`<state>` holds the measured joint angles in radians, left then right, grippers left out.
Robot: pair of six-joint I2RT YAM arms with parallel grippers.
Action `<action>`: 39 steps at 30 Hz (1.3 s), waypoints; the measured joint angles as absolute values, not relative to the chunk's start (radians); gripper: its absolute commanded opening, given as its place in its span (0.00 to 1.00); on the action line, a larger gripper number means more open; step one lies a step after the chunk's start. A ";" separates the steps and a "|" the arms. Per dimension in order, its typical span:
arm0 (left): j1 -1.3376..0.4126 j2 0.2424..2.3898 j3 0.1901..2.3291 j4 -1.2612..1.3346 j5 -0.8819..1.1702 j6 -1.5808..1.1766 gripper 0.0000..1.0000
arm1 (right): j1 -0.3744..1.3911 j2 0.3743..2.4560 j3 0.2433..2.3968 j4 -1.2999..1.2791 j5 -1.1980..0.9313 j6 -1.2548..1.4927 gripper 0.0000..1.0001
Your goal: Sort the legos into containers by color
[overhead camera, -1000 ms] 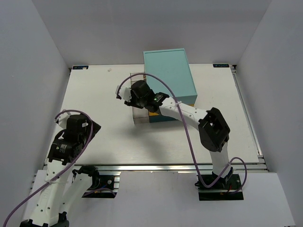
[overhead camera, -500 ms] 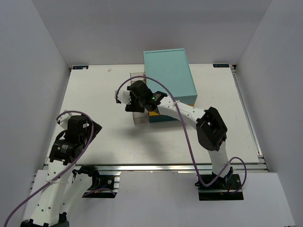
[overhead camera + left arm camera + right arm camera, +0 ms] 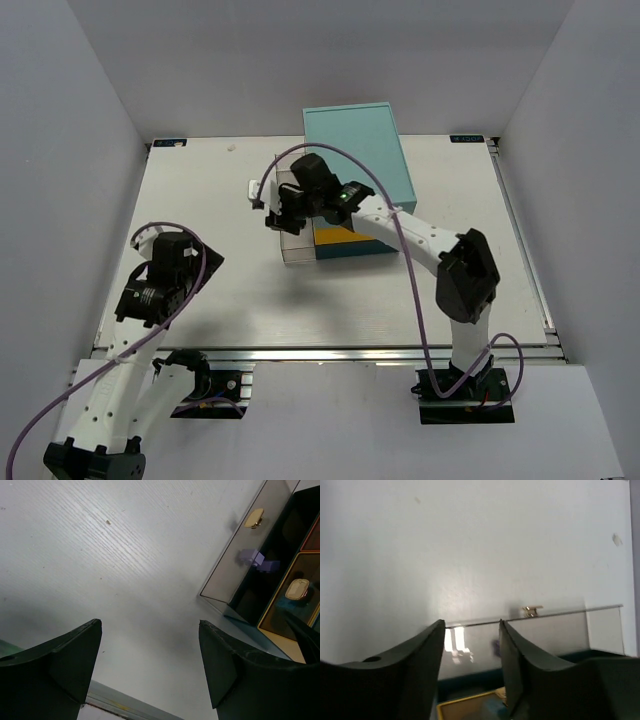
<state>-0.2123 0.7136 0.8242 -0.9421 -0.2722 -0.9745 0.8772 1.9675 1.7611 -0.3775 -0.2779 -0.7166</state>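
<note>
From where I stand, the right gripper (image 3: pixel 470 625) hovers over the clear drawer (image 3: pixel 297 250) at centre frame, its fingers slightly parted and holding nothing. The purple legos (image 3: pixel 257 560) lie inside that drawer, directly beneath it. The left gripper (image 3: pixel 150 625), spread wide and empty, sits well apart at lower left, so the right arm is nearer.

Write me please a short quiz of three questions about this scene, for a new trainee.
1. True or false: the left gripper holds a brick.
2. The legos seen inside the clear drawer are: A red, B purple, C green.
3. Fill in: the gripper above the clear drawer, beside the cabinet, is the ____ one.
Key: 1 false, it is open and empty. 2 B. 3 right; the right gripper is also open.
</note>
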 measured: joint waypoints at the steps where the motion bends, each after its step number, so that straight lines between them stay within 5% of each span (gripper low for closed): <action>1: -0.212 0.722 0.824 -0.932 -0.271 -0.973 0.88 | 0.868 1.932 1.725 -0.347 -0.352 -0.701 0.44; 4: -0.212 0.744 0.824 -0.896 -0.265 -0.969 0.87 | 0.844 1.843 1.651 -0.260 -0.489 -0.646 0.00; 14: -0.212 0.899 0.775 -0.686 -0.194 -0.955 0.86 | 0.775 1.684 1.485 0.178 -0.363 -0.333 0.00; 20: -0.212 1.228 0.836 -0.565 -0.136 -0.938 0.83 | 0.736 1.583 1.441 0.337 0.008 -0.242 0.00; 28: -0.218 1.674 1.194 -0.548 -0.093 -0.845 0.82 | 0.621 1.505 1.359 0.619 0.605 -0.336 0.00; 39: -0.224 1.905 1.310 -0.599 0.041 -0.751 0.79 | 0.348 1.512 1.296 0.278 0.819 -0.159 0.00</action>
